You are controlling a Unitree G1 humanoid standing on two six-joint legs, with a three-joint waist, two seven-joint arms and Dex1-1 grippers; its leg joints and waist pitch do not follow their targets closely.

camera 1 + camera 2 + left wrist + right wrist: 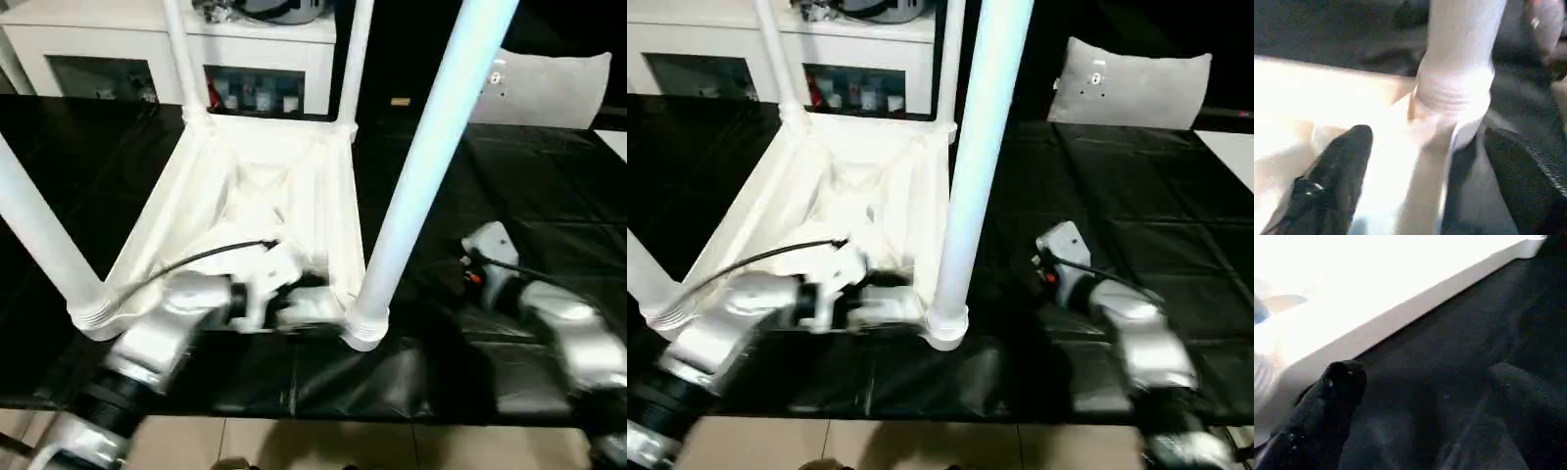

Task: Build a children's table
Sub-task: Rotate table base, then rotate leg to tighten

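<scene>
White plastic table point(245, 196) is lying upside down on the black worktable point(549, 186), four legs point(431, 166) standing up. From the head view, the left gripper point(294, 299) is reaching over the near rim; the right gripper point(485, 250) is hovering off to the side. At the left wrist, spread fingers point(1337, 171) are straddling the rim beside a socket point(1454, 98). At the right wrist, the jaws are gaping over black cloth. A knock could loosen a leg. No readable writing.
</scene>
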